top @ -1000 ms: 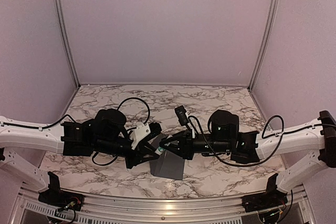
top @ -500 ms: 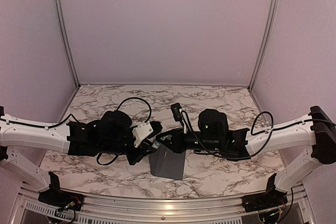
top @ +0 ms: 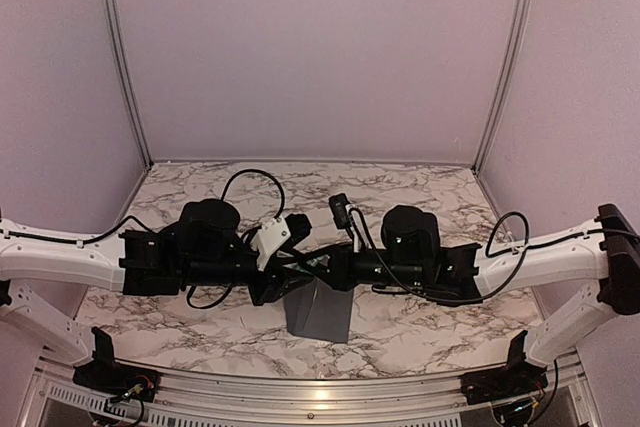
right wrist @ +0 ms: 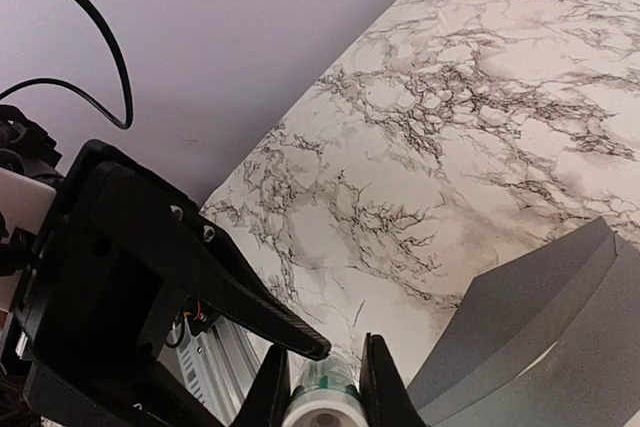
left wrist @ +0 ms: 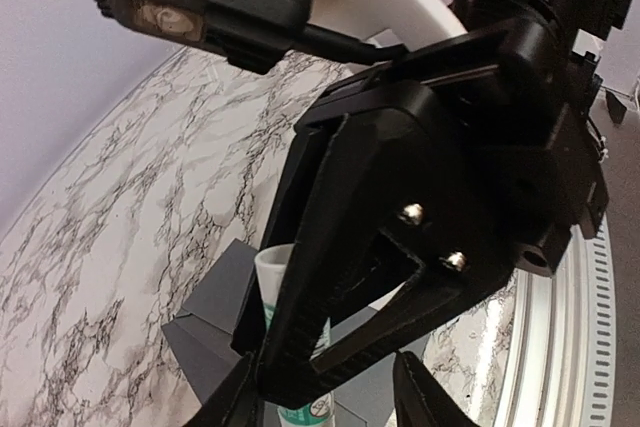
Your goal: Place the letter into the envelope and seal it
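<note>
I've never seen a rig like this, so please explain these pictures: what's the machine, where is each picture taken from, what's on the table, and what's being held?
These are two robot arms, bolted at the near edge of a marble table. The wide picture comes from a fixed camera above and behind them, so the left arm is on the left, the right arm on the right. The other two come from a small camera on each wrist, looking along that arm's own fingers. On the table lies a dark grey envelope. The right gripper is shut on a small white-and-green tube, close above it. The left gripper faces it with fingers apart, holding nothing. A pale sliver shows in the envelope's fold, possibly paper inside; I cannot tell.
</note>
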